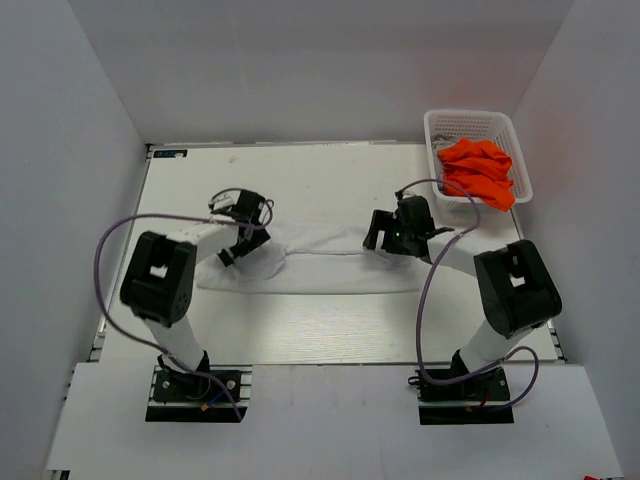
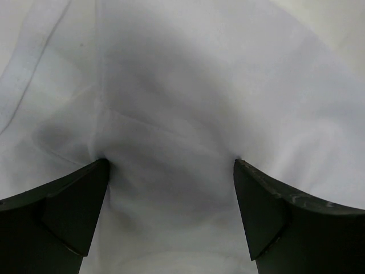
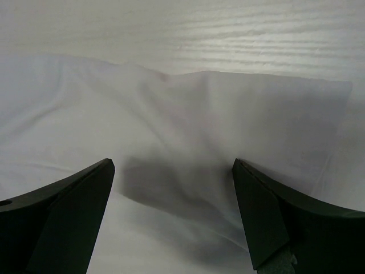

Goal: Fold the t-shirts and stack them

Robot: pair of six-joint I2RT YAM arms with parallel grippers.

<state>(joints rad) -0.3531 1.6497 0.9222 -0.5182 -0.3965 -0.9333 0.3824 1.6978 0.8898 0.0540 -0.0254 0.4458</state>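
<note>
A white t-shirt (image 1: 320, 268) lies spread in a long strip across the middle of the table. My left gripper (image 1: 238, 245) is open and pressed down on its left end; in the left wrist view (image 2: 171, 165) both fingertips (image 2: 91, 182) touch the cloth, which fills the view (image 2: 182, 85). My right gripper (image 1: 385, 238) is open just above the shirt's right end; the right wrist view (image 3: 171, 168) shows the cloth (image 3: 188, 125) and its edge under the spread jaws. An orange t-shirt (image 1: 480, 172) lies crumpled in the white basket (image 1: 470, 125) at the back right.
The basket stands against the right wall, close behind my right arm. White walls enclose the table on three sides. Bare wooden tabletop (image 1: 320, 330) lies in front of the shirt and also shows at the top of the right wrist view (image 3: 199, 28).
</note>
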